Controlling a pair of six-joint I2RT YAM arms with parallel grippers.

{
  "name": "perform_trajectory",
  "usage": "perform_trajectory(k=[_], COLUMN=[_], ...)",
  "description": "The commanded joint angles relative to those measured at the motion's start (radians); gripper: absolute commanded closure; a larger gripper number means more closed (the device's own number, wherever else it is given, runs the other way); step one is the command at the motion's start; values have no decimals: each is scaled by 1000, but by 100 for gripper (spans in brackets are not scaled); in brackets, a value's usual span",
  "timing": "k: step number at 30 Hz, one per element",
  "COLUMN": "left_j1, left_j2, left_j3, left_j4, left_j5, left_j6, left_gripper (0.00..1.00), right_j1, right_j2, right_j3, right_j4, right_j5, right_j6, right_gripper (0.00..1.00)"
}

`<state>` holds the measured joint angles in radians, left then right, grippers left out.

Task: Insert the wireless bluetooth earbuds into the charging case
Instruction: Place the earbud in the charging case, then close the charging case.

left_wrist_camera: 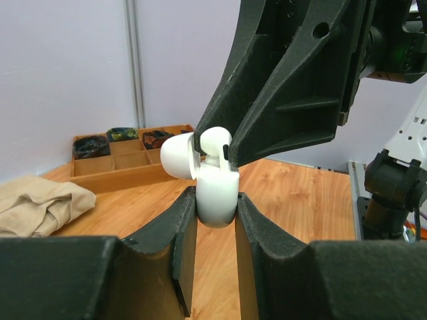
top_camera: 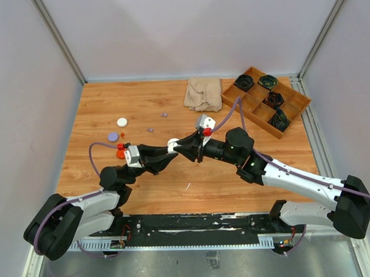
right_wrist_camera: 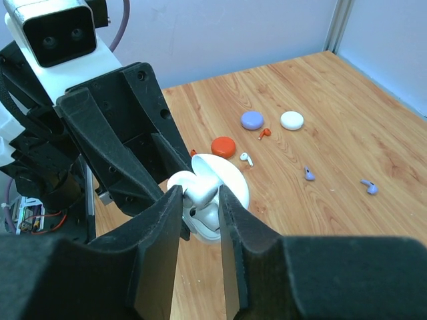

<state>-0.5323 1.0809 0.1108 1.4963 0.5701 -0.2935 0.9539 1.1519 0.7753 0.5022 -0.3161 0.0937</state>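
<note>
Case point(left_wrist_camera: 217, 193) clamped in left gripper point(left_wrist_camera: 217, 201) mid-air so right gripper point(right_wrist_camera: 199, 197) can seat earbud point(left_wrist_camera: 215, 140) from above; whether it grips we cannot tell.

Beyond the base rail point(top_camera: 194, 226), your left arm point(top_camera: 93, 205) and right arm point(top_camera: 302, 182) had white shells, black joints and lilac cables point(top_camera: 97, 144); the left gripper point(top_camera: 168, 153) and right gripper point(top_camera: 180, 148) were matte black.
</note>
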Motion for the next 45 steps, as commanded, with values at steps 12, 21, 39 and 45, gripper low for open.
perform_trajectory(k=[12,21,39,45], left_j1=[4,5,5,5], left_j2=[-53,-68,-40,-34], left_j3=[15,30,93,91], left_j4=[-20,-129,-189,-183], left_j5=[5,32,207,167], left_j6=[88,143,122,96], left_gripper=[100,100,100,100], right_j1=[22,-6,-122,-122], right_j2=[-37,-93,37,79], right_j3=[26,140,293,302], right_j4=[-81,-416,-638,-646], right_j5=[-3,-78,-360,-425], right_j6=[-40,-202,-414,-412], right_gripper=[64,35,1,3])
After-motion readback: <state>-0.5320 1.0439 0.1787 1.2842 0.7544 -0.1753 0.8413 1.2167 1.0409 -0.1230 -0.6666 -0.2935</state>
